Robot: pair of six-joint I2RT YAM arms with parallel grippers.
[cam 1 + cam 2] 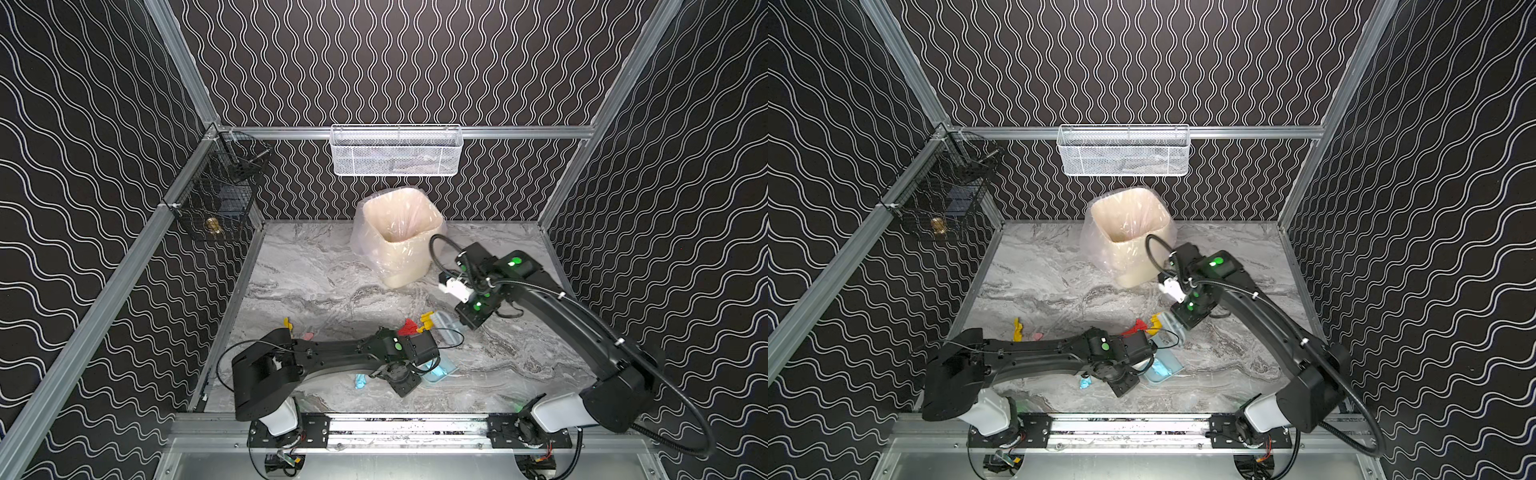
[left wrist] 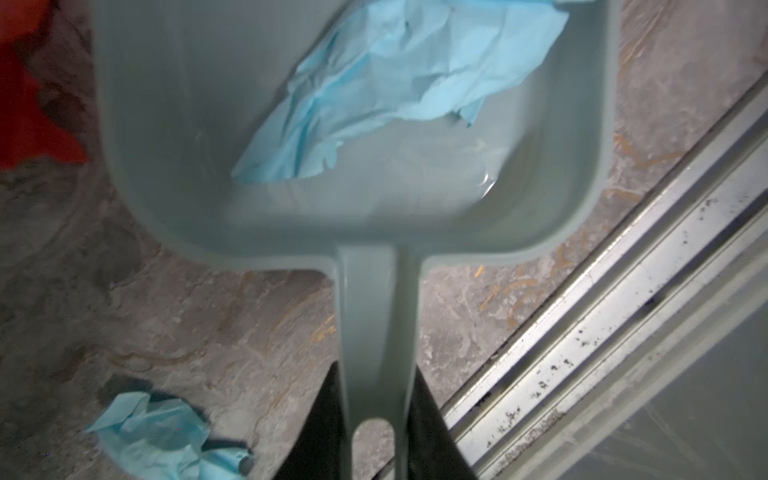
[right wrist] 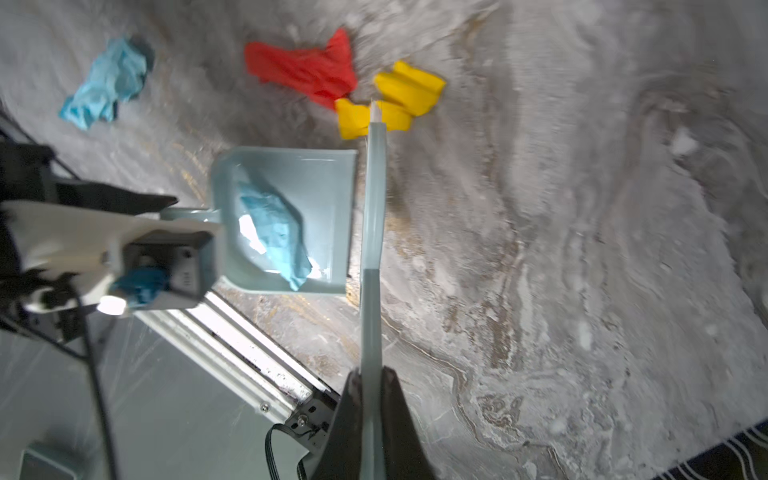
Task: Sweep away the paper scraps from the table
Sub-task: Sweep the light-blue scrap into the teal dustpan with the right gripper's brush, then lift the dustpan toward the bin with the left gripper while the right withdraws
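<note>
Right, both arms are working low over the near half of the table, each with a tool in hand. The left gripper is clamped tight on the handle of the pale blue dustpan, with one black finger on each side of it. One big light blue scrap already lies inside the pan, stretched across its floor. A second light blue scrap sits on the marble outside the pan, near the handle and close by the left wrist.

Over to the right gripper: its jaws are closed on the thin handle of the brush, which runs alongside the dustpan's open mouth, just beside it. The white bristle tip reaches the yellow scraps, two folded pieces touching each other. The red scrap lies right next to them. Whether the bristles actually press on the yellow paper, I cannot tell.

Further off, by the left arm's shoulder, another yellow scrap and a pink scrap lie near each other, well apart from the pan.

At the back of the table stands a cream bin with a clear liner. A white mesh basket hangs on the rear rail above it.
</note>
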